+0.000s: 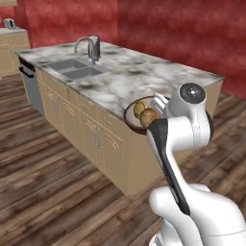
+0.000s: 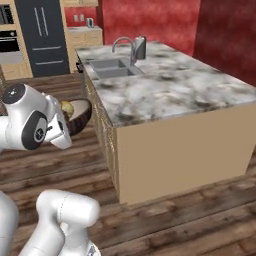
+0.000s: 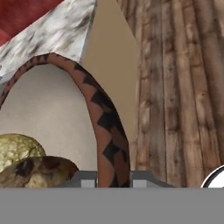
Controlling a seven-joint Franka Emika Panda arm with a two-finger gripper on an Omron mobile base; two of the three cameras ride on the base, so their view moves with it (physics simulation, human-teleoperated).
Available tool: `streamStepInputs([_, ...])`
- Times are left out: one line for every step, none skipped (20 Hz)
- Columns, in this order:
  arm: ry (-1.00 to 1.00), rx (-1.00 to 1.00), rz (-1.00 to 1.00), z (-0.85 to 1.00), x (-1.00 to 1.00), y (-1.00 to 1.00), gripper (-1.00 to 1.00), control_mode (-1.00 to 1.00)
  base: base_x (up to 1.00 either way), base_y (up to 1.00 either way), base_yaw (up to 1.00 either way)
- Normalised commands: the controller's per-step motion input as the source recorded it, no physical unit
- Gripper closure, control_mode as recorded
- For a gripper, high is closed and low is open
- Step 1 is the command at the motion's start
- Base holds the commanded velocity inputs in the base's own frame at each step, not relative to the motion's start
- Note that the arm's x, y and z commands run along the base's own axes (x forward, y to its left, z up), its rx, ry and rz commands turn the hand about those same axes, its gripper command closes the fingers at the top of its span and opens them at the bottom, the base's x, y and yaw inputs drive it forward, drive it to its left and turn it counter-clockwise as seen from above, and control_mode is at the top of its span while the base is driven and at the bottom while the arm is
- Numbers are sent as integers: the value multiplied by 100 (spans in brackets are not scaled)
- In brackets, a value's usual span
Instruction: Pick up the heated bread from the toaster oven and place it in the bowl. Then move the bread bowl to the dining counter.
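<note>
My gripper (image 3: pixel 113 180) is shut on the rim of the dark-brown bowl (image 3: pixel 101 114), one fingertip on each side of its patterned wall. The heated bread (image 3: pixel 38 169) lies inside the bowl, showing a browner lump and a paler yellow one. In the left base view the bowl (image 1: pixel 136 121) with the bread (image 1: pixel 149 116) hangs in the air at my hand (image 1: pixel 160 102). It is level with the marble top of the dining counter (image 1: pixel 139 79), near its cabinet side. From the right, the bowl (image 2: pixel 81 116) is off the counter (image 2: pixel 175 90), above the floor. The toaster oven is out of view.
A sink (image 1: pixel 77 68) with a chrome faucet (image 1: pixel 90 45) sits at the island's far end. A dishwasher front (image 1: pixel 31 87) is set in the island's far end. A dark fridge (image 2: pixel 45 35) and a wall oven (image 2: pixel 8 40) stand at the back. Wooden floor (image 1: pixel 53 168) surrounds the island.
</note>
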Motion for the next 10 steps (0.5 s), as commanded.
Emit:
streamStepInputs([0, 0, 0, 0, 0, 0, 100, 100, 64, -19, 23])
streamStepInputs([0, 0, 0, 0, 0, 0, 100, 100, 71, -26, 19])
streamStepInputs([0, 0, 0, 0, 0, 0, 100, 100, 79, -30, 16])
streamStepInputs([0, 0, 0, 0, 0, 0, 100, 100, 87, -38, 15])
streamStepInputs([0, 0, 0, 0, 0, 0, 100, 100, 86, -41, 14])
streamStepInputs([0, 0, 0, 0, 0, 0, 100, 100, 89, -44, 12])
streamStepInputs([0, 0, 0, 0, 0, 0, 100, 100, 91, -49, 13])
streamStepInputs([0, 0, 0, 0, 0, 0, 100, 100, 96, -51, 13])
streamStepInputs([0, 0, 0, 0, 0, 0, 100, 100, 100, -53, 13])
streamStepInputs([0, 0, 0, 0, 0, 0, 100, 100, 100, -53, 13])
